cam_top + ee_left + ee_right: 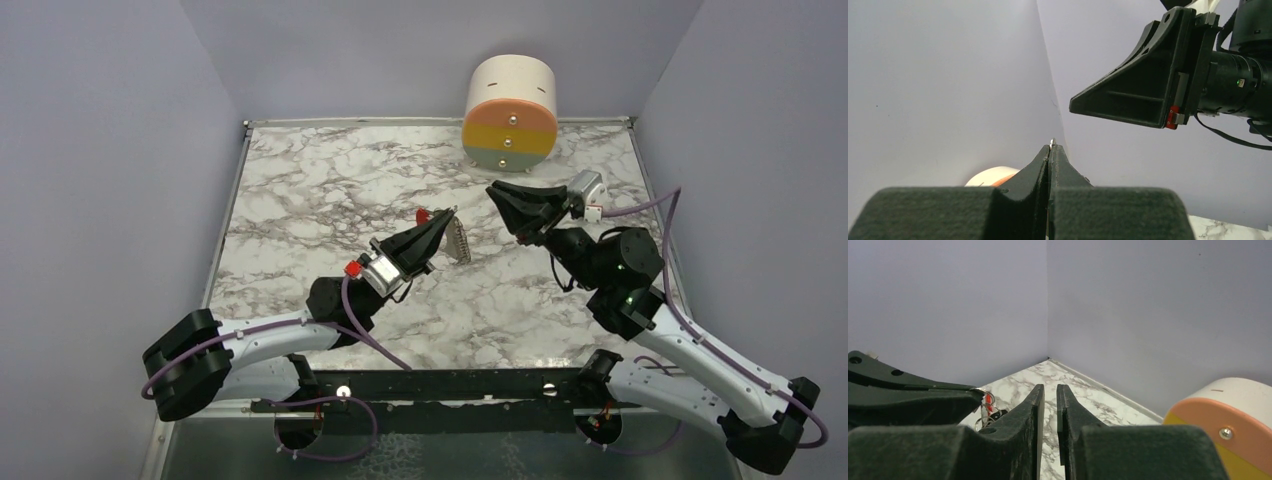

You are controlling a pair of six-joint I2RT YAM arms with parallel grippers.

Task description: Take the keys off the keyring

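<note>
Counter (300,190) below. Left tool (443,222) aloft, clamped shut. Right tool (492,190) nearly closed, thin gap, empty; tip facing left tool, near, to its right. Keys (459,240) dangling off left tip, long axis downward, on right arm's side. Keyring (982,390) pinched at left tip.

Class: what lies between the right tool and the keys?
Nothing: the top view shows only bare marble table between right tool and keys.
</note>
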